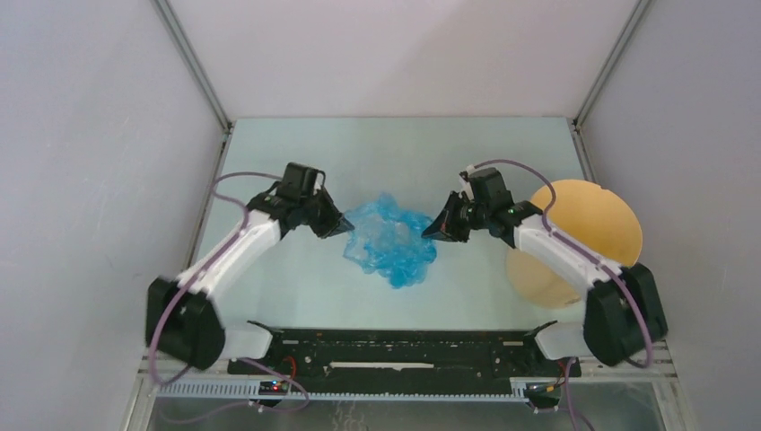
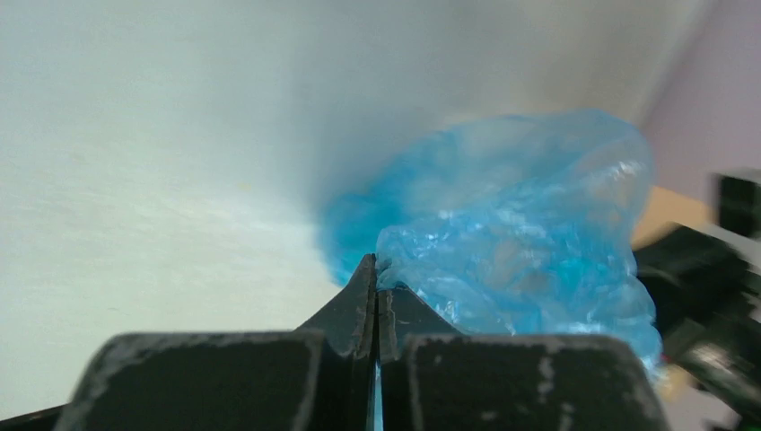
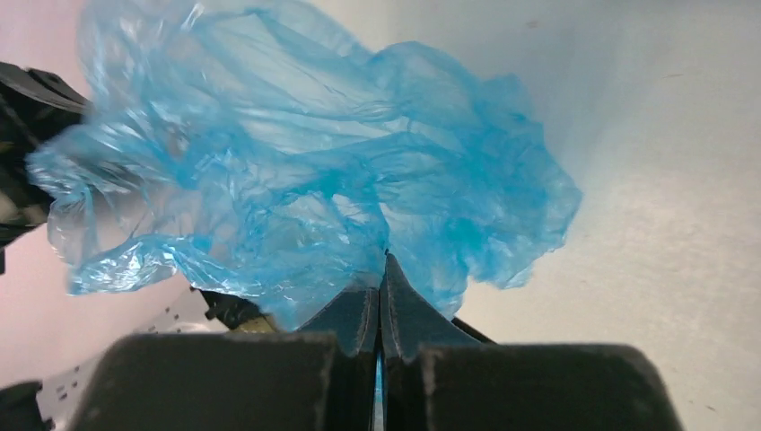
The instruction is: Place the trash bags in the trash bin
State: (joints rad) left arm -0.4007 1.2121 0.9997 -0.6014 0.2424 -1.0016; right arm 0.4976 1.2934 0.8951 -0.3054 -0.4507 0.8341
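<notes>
the trash bag (image 1: 390,244) hangs crumpled over the middle of the worktop (image 1: 296,287), between the two arms. it is well apart from the trash bin (image 1: 588,220), which stands at the right edge, partly behind the right arm. the left claw (image 1: 346,225) is closed at the bag's left edge and the right claw (image 1: 429,232) is closed at its right edge. in both wrist views the fingers meet with only a sliver of blue film between them, so each seems to have just a thin pinch. such a pinch could slip off the slick film. if the arms draw apart, the film may tear. the right forearm is near the bin and could tip it.
</notes>
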